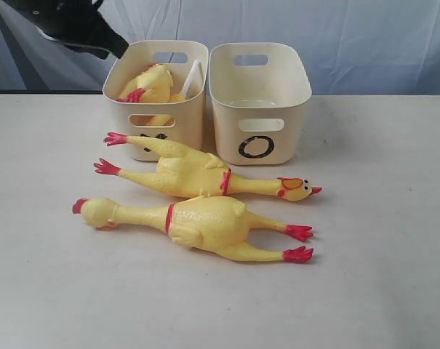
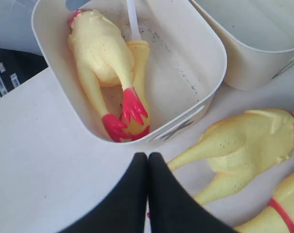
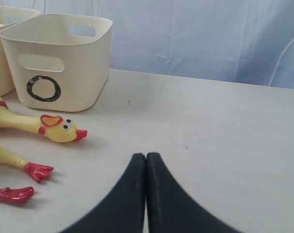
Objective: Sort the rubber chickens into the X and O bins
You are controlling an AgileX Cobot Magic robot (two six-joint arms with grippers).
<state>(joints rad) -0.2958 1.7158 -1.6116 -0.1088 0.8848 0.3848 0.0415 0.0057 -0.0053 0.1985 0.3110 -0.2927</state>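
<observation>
The X bin and the O bin stand side by side, close together, near the far edge of the tabletop, about midway along it. Two rubber chickens lie just in front of them. The farther chicken points its head toward the right edge and its feet reach across the X bin's front wall, covering most of the mark. The nearer chicken lies close alongside with its head toward the left edge. Wide bare tabletop runs to the near, left and right edges.

The left arm hangs dark above the far left corner. Its end effector has its fingers pressed together on nothing, above the tabletop by the X bin's near wall and the farther chicken's legs. The right end effector, also pressed together and empty, sits low over open tabletop toward the right edge.

The left wrist view looks down into the X bin, where a binned chicken lies with its red feet against the near wall. Only the right wrist view shows the right end effector.
</observation>
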